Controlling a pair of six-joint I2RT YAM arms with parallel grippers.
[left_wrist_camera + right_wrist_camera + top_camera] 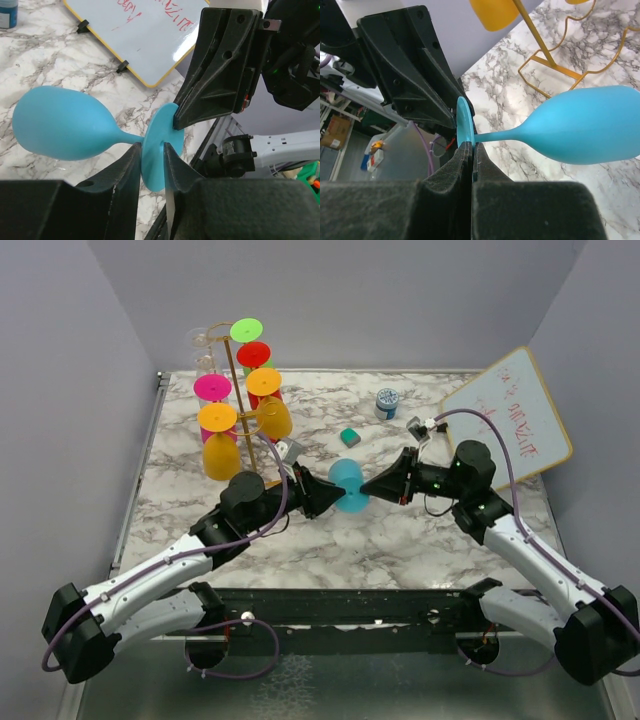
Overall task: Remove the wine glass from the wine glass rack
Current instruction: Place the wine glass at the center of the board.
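Observation:
A light blue wine glass (348, 485) hangs upside down in mid-air over the middle of the table, off the gold wire wine glass rack (240, 400). My right gripper (471, 146) is shut on the rim of the glass's round foot. My left gripper (152, 150) straddles the same foot with its jaws slightly apart, a gap showing on one side. The bowl (60, 125) points down at the table. The rack stands at the back left with several coloured glasses hanging on it; its wire base (555, 70) shows behind the bowl (590, 130).
A whiteboard (510, 420) with red writing leans at the right. A small blue-lidded jar (387, 402) and a small green block (349, 437) sit behind the glass. Grey walls close the table on three sides.

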